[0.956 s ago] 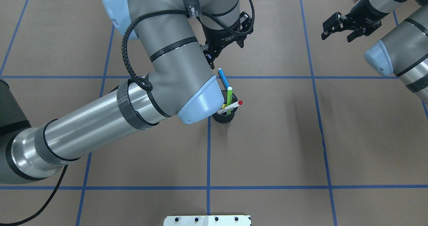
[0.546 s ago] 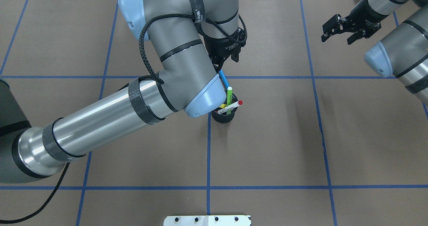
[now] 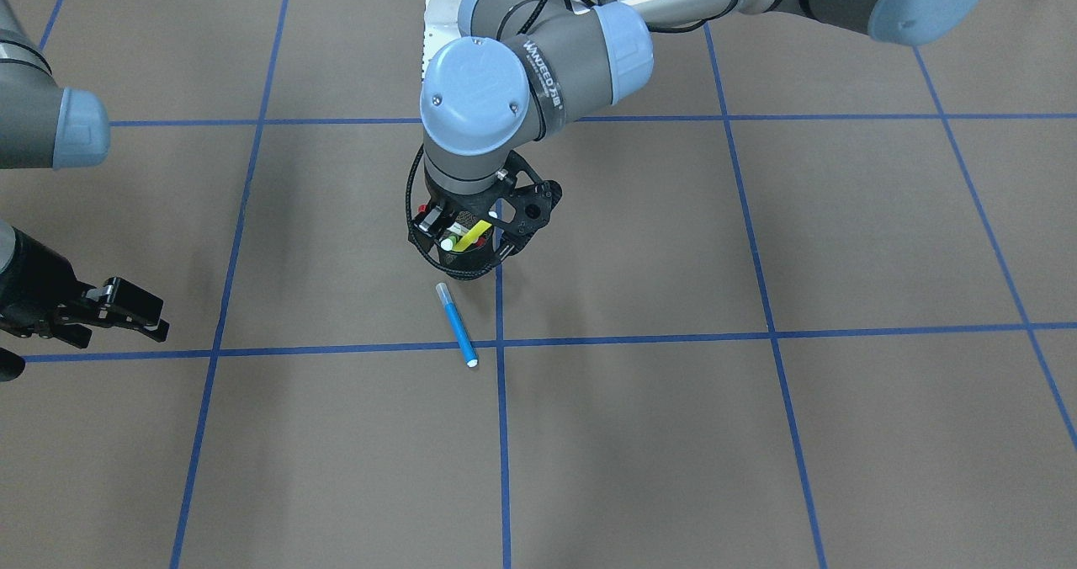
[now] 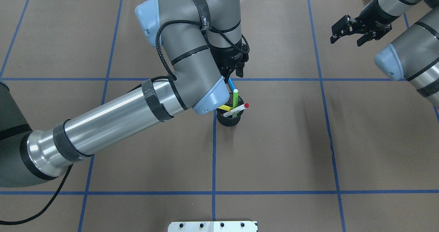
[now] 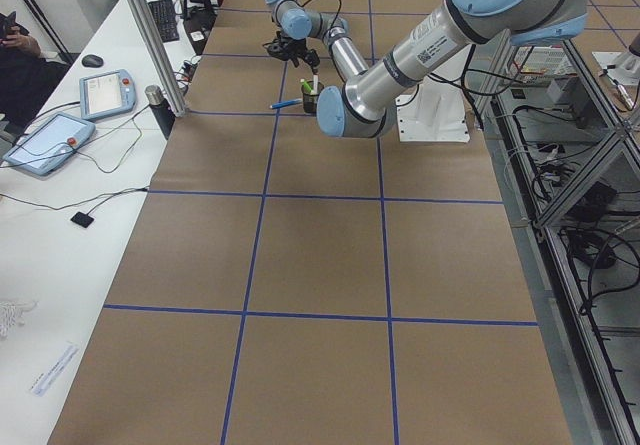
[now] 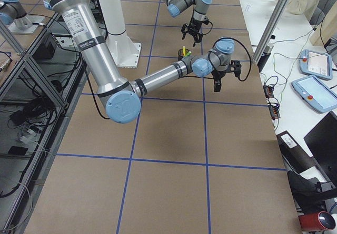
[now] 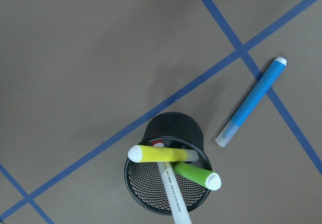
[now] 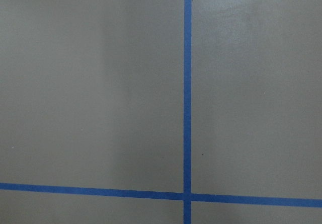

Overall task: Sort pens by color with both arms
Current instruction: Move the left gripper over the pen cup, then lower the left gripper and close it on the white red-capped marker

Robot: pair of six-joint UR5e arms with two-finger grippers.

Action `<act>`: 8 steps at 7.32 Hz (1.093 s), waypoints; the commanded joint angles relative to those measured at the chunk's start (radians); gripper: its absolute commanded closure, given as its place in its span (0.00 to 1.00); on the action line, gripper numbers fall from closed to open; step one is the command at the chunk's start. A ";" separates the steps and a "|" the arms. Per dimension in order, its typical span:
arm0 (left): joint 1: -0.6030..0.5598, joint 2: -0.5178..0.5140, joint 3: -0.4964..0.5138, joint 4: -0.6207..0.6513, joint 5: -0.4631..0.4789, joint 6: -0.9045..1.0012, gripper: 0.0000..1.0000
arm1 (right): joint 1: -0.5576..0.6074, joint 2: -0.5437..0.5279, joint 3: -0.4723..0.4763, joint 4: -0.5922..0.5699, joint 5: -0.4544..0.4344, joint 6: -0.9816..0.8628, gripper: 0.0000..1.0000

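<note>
While the left end effector (image 3: 477,242) hangs spread over the black mesh cup (image 7: 171,128), the slim blue pen (image 3: 457,326) lies beside it. The right end effector (image 4: 345,38) is spread too.

We record the table (image 4: 274,149) as flat brown, ruled into large squares by blue tape lines (image 4: 214,156). The left arm (image 4: 113,118) and right arm (image 4: 415,39) are matt grey and polished silver, with light blue joint caps and black bands. A black braided cable (image 4: 158,50) loops over the left arm. The cup (image 7: 143,189) is black open mesh. We note a yellow highlighter (image 7: 161,154) and a lime green highlighter (image 7: 193,173), both white-ended. The white pen (image 7: 172,191) has red ends and dark print along its barrel. The blue pen (image 7: 251,101) has a clear cap and a white end. The pedestal plate (image 4: 212,226) is white with dark bolts.
</note>
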 commanded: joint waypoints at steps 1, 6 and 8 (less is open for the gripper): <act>0.000 -0.010 0.055 -0.030 -0.042 0.046 0.02 | 0.000 0.000 0.003 -0.001 -0.001 0.000 0.02; 0.012 -0.042 0.135 -0.080 -0.087 0.033 0.10 | -0.005 0.006 -0.006 -0.001 -0.001 0.000 0.02; 0.020 -0.048 0.170 -0.111 -0.088 0.030 0.15 | -0.006 0.007 -0.008 -0.001 -0.001 0.000 0.02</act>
